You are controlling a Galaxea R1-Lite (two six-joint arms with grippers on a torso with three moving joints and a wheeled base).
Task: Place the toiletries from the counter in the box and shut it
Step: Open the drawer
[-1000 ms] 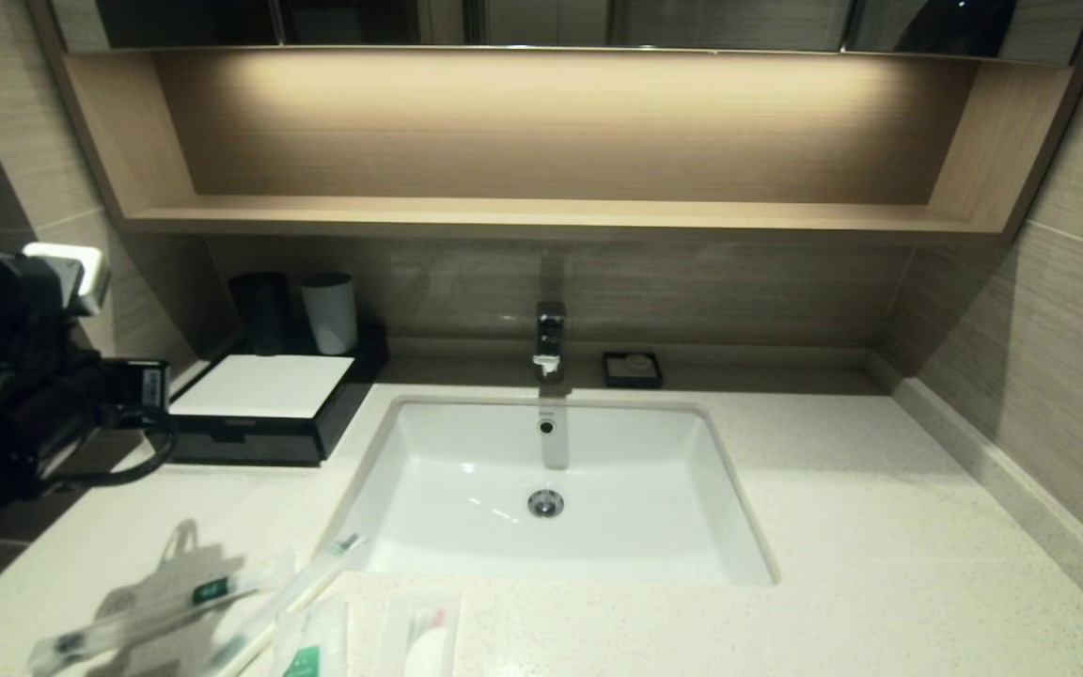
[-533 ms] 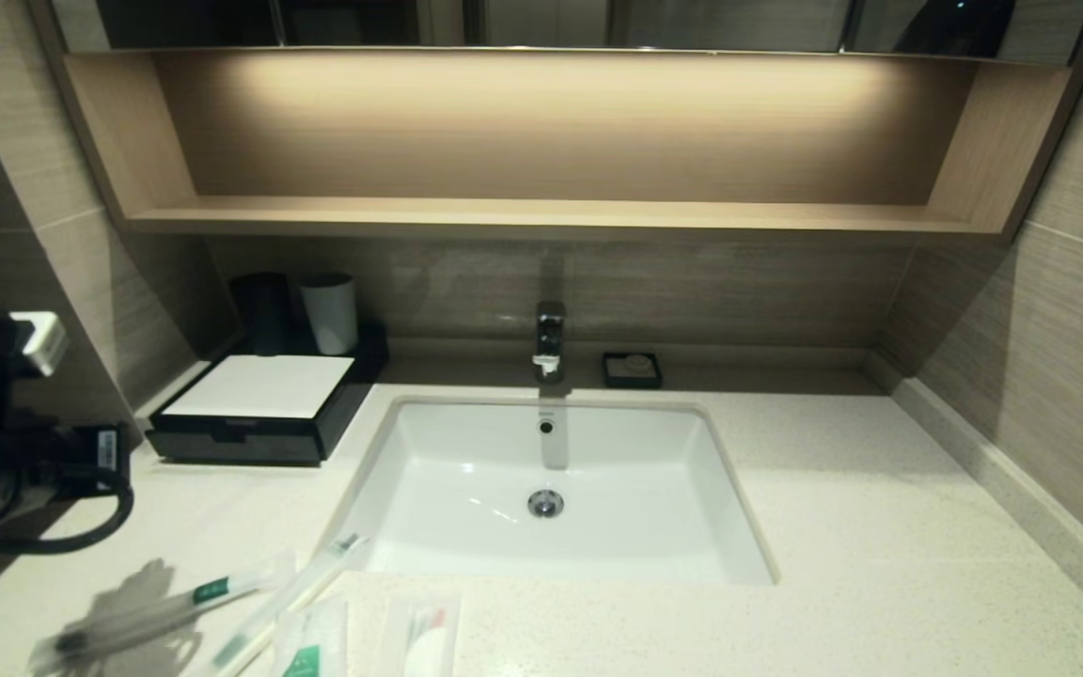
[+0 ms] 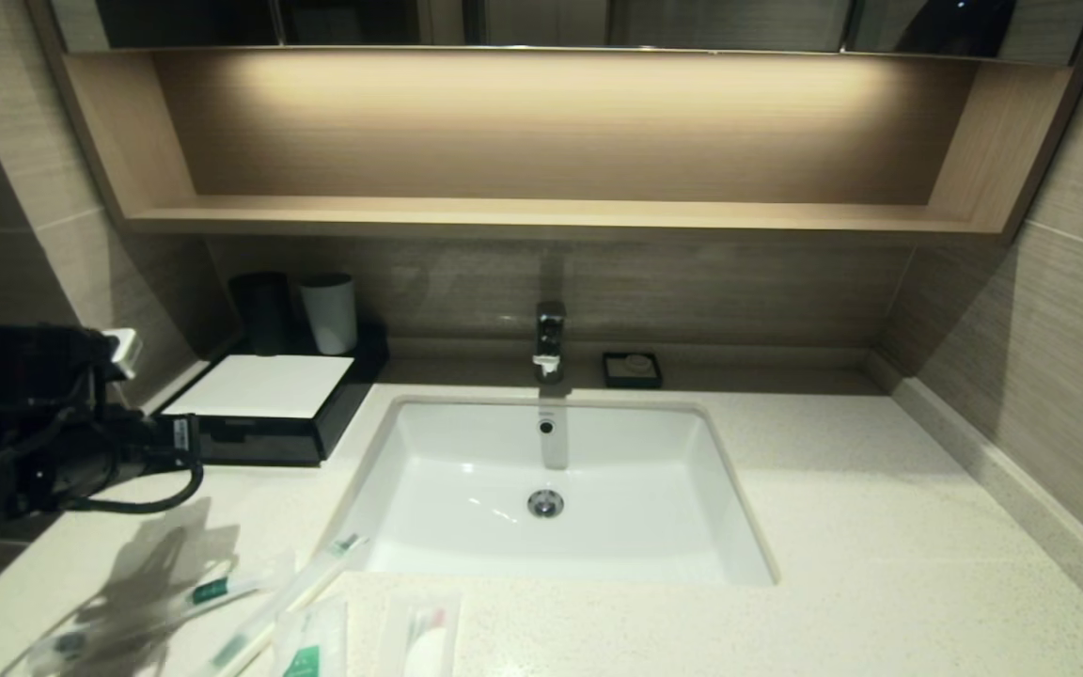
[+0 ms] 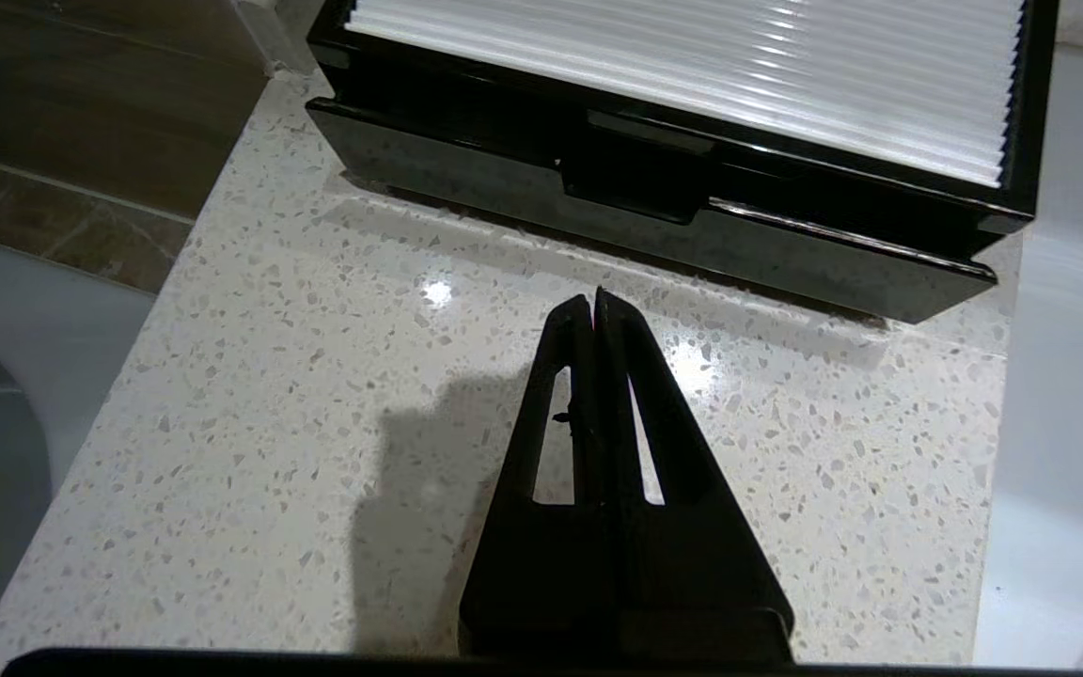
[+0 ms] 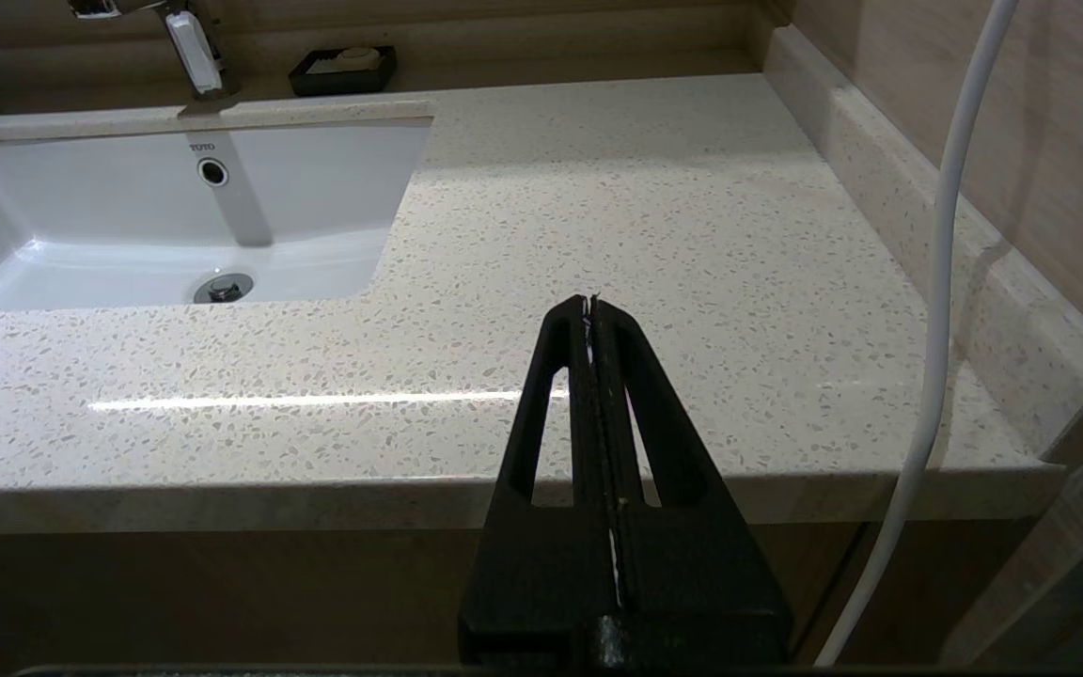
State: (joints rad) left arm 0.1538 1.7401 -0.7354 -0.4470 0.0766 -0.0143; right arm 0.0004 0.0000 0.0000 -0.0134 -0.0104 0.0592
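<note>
The black box (image 3: 250, 442) with a white top panel (image 3: 261, 385) stands at the back left of the counter (image 3: 833, 489), its drawer slightly ajar. My left gripper (image 3: 186, 440) is shut and empty, low over the counter just in front of the box's left front. In the left wrist view its tips (image 4: 595, 297) point at the notched drawer front (image 4: 654, 202), a short gap away. Two toothbrush packets (image 3: 212, 590) (image 3: 292, 597), a green-marked sachet (image 3: 311, 649) and a packet with a white round piece (image 3: 424, 644) lie at the counter's near left edge. My right gripper (image 5: 590, 303) is shut and empty over the counter's near right edge.
A white sink (image 3: 551, 470) with a tap (image 3: 549, 338) sits mid-counter. A black cup (image 3: 262, 310) and a white cup (image 3: 329, 312) stand behind the box. A small black soap dish (image 3: 632, 369) is by the back wall. A white cable (image 5: 936, 282) hangs on the right.
My left arm drew back to the left and lower, then came forward to the right again, ending low in front of the box. The toiletries and box have not moved.
</note>
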